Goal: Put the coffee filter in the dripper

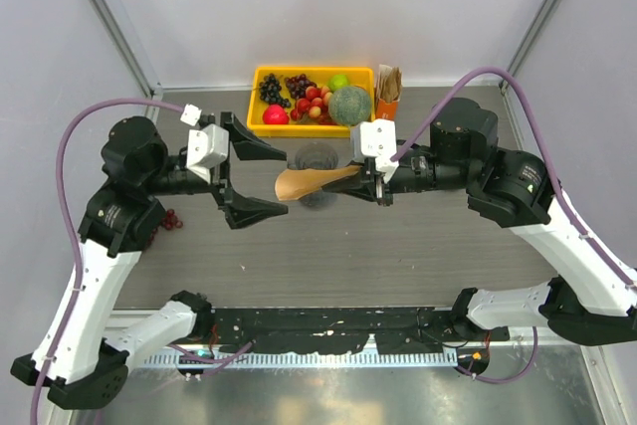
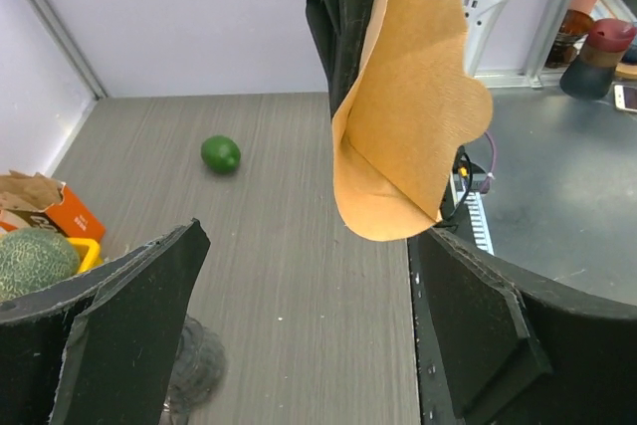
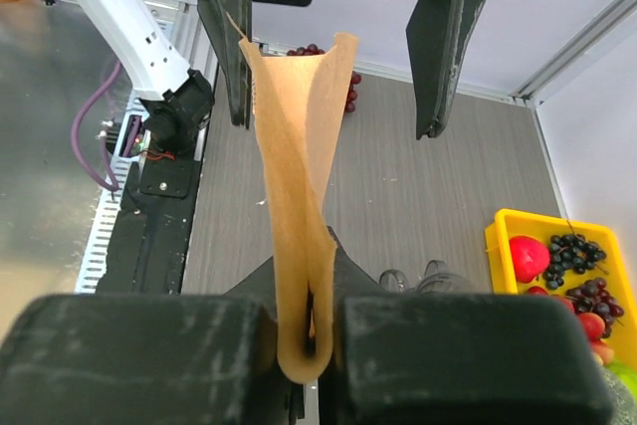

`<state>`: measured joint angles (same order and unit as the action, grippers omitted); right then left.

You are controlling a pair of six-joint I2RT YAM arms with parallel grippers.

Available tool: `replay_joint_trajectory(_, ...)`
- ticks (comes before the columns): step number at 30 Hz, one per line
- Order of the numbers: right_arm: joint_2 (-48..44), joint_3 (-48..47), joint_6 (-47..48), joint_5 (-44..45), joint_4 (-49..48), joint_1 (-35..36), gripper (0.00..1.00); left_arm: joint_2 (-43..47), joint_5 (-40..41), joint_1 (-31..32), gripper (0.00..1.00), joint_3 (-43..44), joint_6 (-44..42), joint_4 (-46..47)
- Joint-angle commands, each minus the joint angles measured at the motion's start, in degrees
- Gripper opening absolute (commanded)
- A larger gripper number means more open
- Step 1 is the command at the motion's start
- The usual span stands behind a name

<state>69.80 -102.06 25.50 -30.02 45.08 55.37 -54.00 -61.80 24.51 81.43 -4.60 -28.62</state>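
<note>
The coffee filter (image 1: 307, 182) is a tan paper cone held in the air, with my right gripper (image 1: 364, 176) shut on its right end. In the right wrist view the filter (image 3: 299, 186) is pinched folded between the pads, at the gripper (image 3: 312, 340). My left gripper (image 1: 286, 183) stands wide open just left of the filter's free end, not touching it. From the left wrist the filter (image 2: 408, 116) hangs ahead of that gripper (image 2: 309, 345). The dripper (image 1: 317, 157) is smoky and transparent, standing on the table under the filter; from above, much of it shows on both sides of the filter.
A yellow tray (image 1: 261, 118) of fruit sits at the back, a green melon (image 1: 349, 105) at its right end. An orange box of brown papers (image 1: 388, 87) stands beside it. A lime (image 2: 221, 153) lies on the table. Red berries (image 1: 174, 218) lie under the left arm.
</note>
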Motion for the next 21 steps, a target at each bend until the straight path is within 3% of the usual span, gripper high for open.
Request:
replay_joint_trajectory(1,-0.01,-0.6,-3.35,-1.97,-2.28,-0.09,0.07,0.56,8.88,4.04,0.99,0.58,-4.11,-1.71)
replay_joint_trajectory(4,0.16,-0.16,-3.35,-1.97,-2.45,0.0,0.07,0.47,9.33,5.89,0.93,-0.13,-0.34,1.71)
replay_joint_trajectory(16,0.16,0.28,-3.7,-1.18,-2.1,0.0,0.07,0.91,7.66,8.8,0.46,-3.47,10.04,11.65)
replay_joint_trajectory(17,0.25,0.11,-3.7,-0.66,-1.84,0.0,0.07,0.82,7.05,8.8,0.49,-3.64,11.18,12.27)
replay_joint_trajectory(19,0.42,-0.15,-4.05,0.13,-1.66,0.0,0.07,0.82,5.99,8.89,0.69,-3.64,11.72,12.45)
replay_joint_trajectory(21,0.51,-0.24,-4.14,0.14,-1.66,0.0,0.07,1.0,6.25,8.89,0.81,-4.08,11.63,12.45)
